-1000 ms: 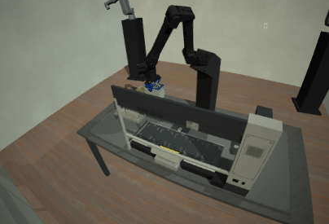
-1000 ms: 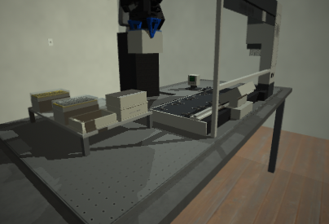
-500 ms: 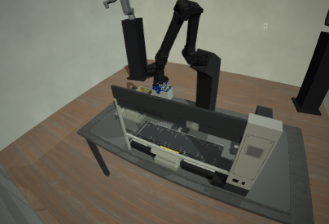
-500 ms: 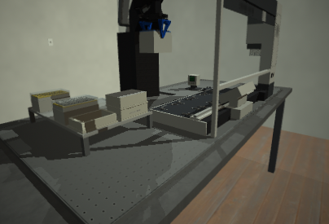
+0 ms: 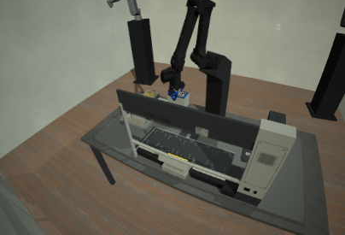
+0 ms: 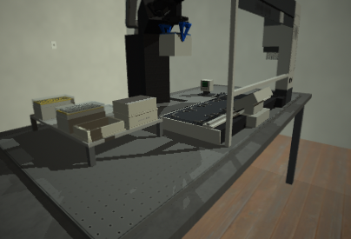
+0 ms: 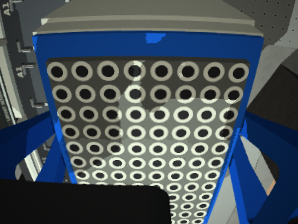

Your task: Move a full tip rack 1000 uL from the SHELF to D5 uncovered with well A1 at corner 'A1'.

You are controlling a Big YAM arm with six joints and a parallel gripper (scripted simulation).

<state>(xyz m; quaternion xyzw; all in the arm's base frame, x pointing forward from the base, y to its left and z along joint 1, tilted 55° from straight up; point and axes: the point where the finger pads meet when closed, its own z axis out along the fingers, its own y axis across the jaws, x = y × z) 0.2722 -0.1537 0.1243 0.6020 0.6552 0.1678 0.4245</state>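
Tip rack (image 6: 175,45) hangs in our gripper (image 6: 175,29), the blue fingers (image 6: 185,29) clamped on its two long sides and holding it high in the upper middle of the exterior view, well above the table (image 6: 130,179). In the wrist view we look straight down on it: the blue fingers run along the left and right edges of the frame and the rack's top fills the centre.

For the carry, we judge the best course is to keep the rack level and travel high until we are over the deck (image 6: 204,109), which lies in the middle right of the exterior view under the gantry frame (image 6: 231,57). We should route clear of any open labware, though from here we cannot tell which items on the shelf count as open. Before lowering we ought to confirm which short end carries the label, so well A1 lands at the engraved corner; no label on the rack is readable in these views. Then we descend straight between the four brackets and release only once it sits flat.

As for its look, the rack is a pale grey block with no cover on it. Its top is a blue-bordered grid of round wells ringed in white, seemingly filled. The shelf (image 6: 93,142), at lower left of the exterior view, holds several other boxes.
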